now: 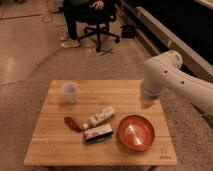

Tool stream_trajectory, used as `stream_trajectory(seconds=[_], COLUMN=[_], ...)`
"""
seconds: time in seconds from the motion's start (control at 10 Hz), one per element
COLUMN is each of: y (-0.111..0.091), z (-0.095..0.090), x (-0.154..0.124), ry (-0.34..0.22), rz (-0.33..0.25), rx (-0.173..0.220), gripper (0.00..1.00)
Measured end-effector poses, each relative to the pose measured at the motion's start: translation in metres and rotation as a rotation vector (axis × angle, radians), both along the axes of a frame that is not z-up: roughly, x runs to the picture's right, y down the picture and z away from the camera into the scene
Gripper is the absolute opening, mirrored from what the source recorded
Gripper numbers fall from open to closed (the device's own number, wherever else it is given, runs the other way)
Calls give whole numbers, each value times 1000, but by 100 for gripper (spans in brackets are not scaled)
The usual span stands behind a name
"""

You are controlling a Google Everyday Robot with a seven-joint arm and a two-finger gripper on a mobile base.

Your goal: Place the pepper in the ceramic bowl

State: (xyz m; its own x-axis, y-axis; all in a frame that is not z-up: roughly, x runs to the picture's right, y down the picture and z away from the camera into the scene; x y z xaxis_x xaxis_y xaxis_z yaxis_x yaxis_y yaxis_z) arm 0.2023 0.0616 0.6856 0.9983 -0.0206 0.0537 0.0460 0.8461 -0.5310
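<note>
Pepper, small, slender and dark red (72, 123), lies left of centre on the light wooden table (55, 150), nearer the camera than a translucent white plastic cup (70, 92). Just to its right sit a red-and-white rectangular box (98, 133) and, further right, the wide orange-red ceramic bowl (136, 132). The white arm's end effector (147, 103) hangs beyond the bowl; whether it is apart or together cannot be told.

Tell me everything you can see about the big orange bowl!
The ceramic bowl is wide, round and orange-red, with a paler, shiny inside that looks empty. It sits upright on the wooden table, near a front corner. Only the table seems to touch it. The red-and-white box lies close beside it, and the pepper lies farther off, not in it. The gripper hangs over the table just behind the bowl, apart from it.
</note>
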Motion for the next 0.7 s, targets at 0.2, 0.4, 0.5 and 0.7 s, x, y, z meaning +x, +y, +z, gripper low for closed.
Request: stream_trajectory(seconds=[0.2, 0.4, 0.5, 0.7], y=[-2, -8, -11, -13], z=[-2, -2, -2, -2], x=[4, -20, -38, -87], ry=[-27, -67, -92, -161], rz=[-22, -55, -73, -131], rx=[8, 26, 33, 52], gripper=[74, 80, 80, 80])
